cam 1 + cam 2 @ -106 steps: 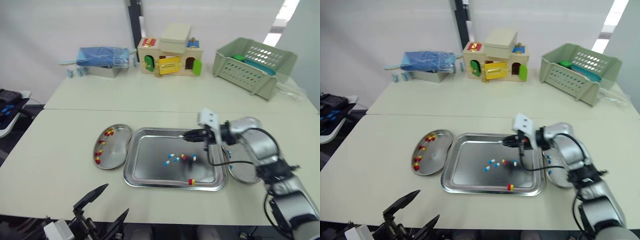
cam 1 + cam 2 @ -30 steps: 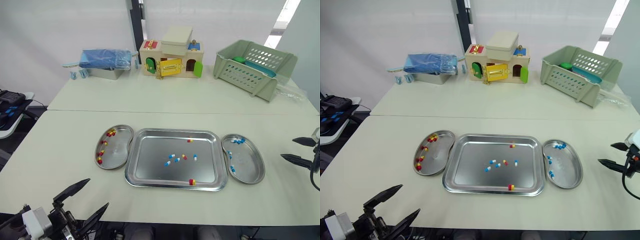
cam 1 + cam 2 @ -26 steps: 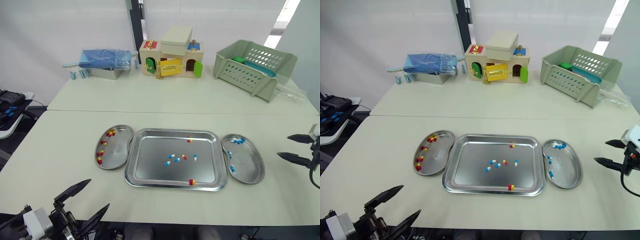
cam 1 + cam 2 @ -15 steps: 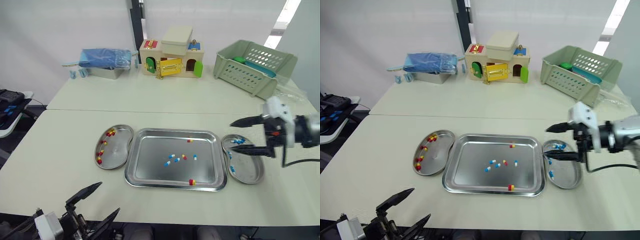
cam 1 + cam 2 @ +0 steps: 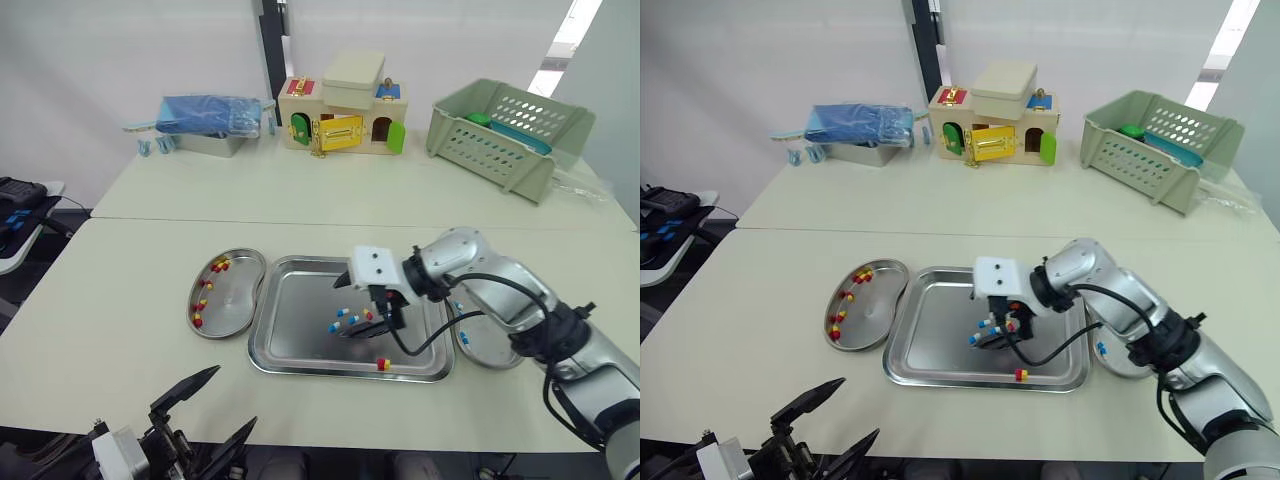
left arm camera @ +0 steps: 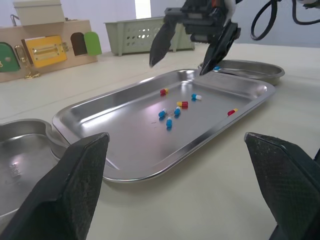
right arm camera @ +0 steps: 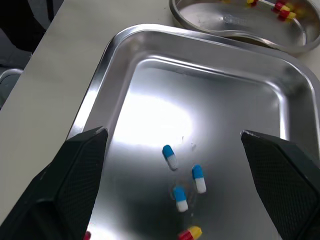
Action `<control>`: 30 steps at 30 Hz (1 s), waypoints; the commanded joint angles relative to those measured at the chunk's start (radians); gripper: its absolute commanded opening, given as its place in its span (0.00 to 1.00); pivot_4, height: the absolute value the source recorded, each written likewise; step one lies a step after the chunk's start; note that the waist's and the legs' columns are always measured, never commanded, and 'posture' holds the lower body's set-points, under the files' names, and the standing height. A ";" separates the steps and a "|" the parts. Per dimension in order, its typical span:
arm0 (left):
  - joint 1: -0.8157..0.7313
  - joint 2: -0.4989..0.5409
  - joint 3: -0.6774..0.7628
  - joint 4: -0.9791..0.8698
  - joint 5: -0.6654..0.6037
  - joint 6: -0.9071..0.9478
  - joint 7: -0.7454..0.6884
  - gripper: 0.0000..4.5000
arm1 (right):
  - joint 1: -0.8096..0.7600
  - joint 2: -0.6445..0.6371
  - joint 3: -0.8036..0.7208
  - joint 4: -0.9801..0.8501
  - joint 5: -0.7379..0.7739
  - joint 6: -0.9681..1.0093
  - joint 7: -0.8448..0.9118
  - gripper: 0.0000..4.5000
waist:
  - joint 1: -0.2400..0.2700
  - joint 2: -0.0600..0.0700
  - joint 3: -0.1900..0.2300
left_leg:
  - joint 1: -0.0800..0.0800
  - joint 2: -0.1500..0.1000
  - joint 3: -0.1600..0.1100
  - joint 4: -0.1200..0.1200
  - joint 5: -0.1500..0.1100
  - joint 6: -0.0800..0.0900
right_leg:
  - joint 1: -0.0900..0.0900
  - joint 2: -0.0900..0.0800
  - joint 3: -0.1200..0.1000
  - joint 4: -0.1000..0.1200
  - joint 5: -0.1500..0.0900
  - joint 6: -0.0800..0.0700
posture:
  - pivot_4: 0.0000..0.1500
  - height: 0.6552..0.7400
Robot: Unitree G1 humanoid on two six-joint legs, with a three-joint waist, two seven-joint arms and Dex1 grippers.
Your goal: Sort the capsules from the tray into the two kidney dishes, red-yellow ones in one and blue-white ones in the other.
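Over the middle of the steel tray (image 5: 295, 340), the right gripper (image 5: 338, 311) hangs with its two black fingers spread wide, straddling a little cluster of capsules without touching any that I can make out. The tray is a shallow, shiny rectangle with rounded corners, set between the two kidney dishes on the pale table (image 5: 120, 300). Three blue-white capsules (image 7: 169, 156) lie close together on its floor, with a red-yellow capsule (image 7: 189, 233) just beside them. Another red-yellow one (image 5: 381, 364) sits against the near rim.

The left kidney dish (image 5: 232, 298) sits right against the tray's left edge and carries red-yellow capsules (image 5: 218, 265) along its outer curve. The right kidney dish (image 5: 487, 355) is mostly covered by the robot's forearm (image 5: 495, 290). Its near end is what I can see, and whatever it holds is too small and too hidden to count.

Just above the front edge of the table, the left gripper (image 5: 235, 395) is held level with its fingers apart, holding nothing. At the bottom edge of the right wrist view a speck of red is cut off, so I can't say what it is.
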 commanded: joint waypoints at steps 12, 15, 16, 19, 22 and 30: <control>0.031 -0.005 -0.056 -0.080 0.033 -0.021 0.081 1.00 | -0.025 0.124 0.065 0.156 -0.168 -0.107 0.029 0.50 | 0.000 0.000 0.000 | 0.000 0.000 0.000 0.000 0.000 0.000 | -0.003 0.000 0.001 0.002 0.000 0.000 | 1.00 1.00; 0.034 0.004 -0.057 -0.081 0.032 -0.021 0.083 1.00 | -0.014 0.136 0.074 0.177 -0.187 -0.113 0.032 0.50 | -0.001 0.000 0.000 | 0.000 0.000 0.000 0.000 0.000 0.000 | -0.003 0.000 0.002 0.002 0.000 0.000 | 1.00 1.00; 0.034 0.007 -0.058 -0.080 0.031 -0.021 0.086 1.00 | -0.010 0.137 0.077 0.184 -0.194 -0.117 0.034 0.50 | -0.001 0.000 0.000 | 0.000 0.000 0.000 0.000 0.000 0.000 | -0.003 0.000 0.001 0.003 0.000 0.000 | 1.00 1.00; 0.035 0.013 -0.058 -0.077 0.029 -0.022 0.091 1.00 | -0.001 0.138 0.081 0.201 -0.211 -0.119 0.045 0.50 | -0.001 0.000 0.000 | 0.000 0.000 0.000 0.000 0.000 0.000 | -0.003 0.001 0.002 0.003 0.000 0.000 | 1.00 1.00; 0.035 0.017 -0.059 -0.072 0.028 -0.024 0.092 1.00 | 0.004 0.138 0.081 0.212 -0.223 -0.122 0.053 0.50 | 0.000 0.000 0.000 | 0.000 0.000 0.000 0.000 0.000 0.000 | -0.004 0.000 0.002 0.003 0.000 0.000 | 1.00 1.00; 0.038 0.024 -0.055 -0.052 0.022 -0.033 0.079 1.00 | 0.004 0.153 0.075 0.244 -0.254 -0.130 0.052 0.40 | -0.002 0.000 0.000 | 0.000 0.000 0.001 0.000 0.000 0.000 | -0.004 0.001 0.002 0.003 0.000 0.000 | 1.00 1.00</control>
